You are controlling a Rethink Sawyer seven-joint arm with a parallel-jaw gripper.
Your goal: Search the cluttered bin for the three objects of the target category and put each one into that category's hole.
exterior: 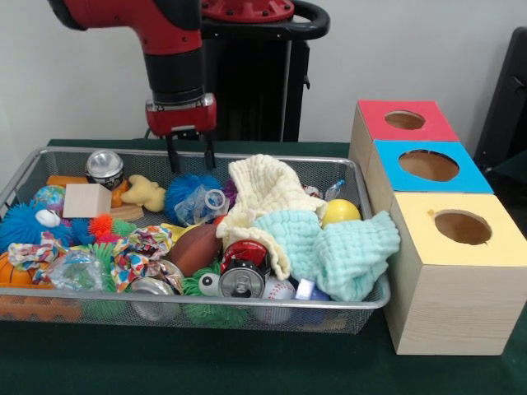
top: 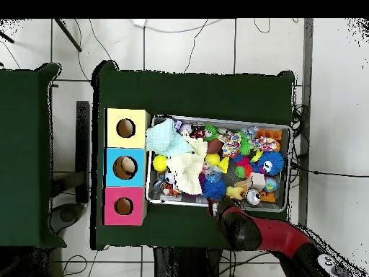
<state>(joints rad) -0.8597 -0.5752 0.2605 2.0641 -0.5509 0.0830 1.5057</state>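
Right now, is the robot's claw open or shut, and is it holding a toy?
Gripper: open, fingers apart and holding nothing, just above the blue fuzzy ball in the basket.

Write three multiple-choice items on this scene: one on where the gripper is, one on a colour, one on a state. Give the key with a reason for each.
1. Where is the gripper?
A. Over the far edge of the wire mesh bin, above the blue spiky ball
B. Inside the yellow box's hole
C. Resting on the table beside the boxes

2. Which colour tops the wooden box nearest the front camera?
A. Red
B. Blue
C. Yellow

3. What state is the gripper in?
A. Shut on a can
B. Open and empty
C. Shut on the cloth

Key:
1. A: the front view shows its fingertips hanging at the bin's far rim, just above the blue ball.
2. C: the yellow-topped box stands closest, with the blue-topped box and red-topped box behind it.
3. B: the two fingers stand apart with nothing between them.
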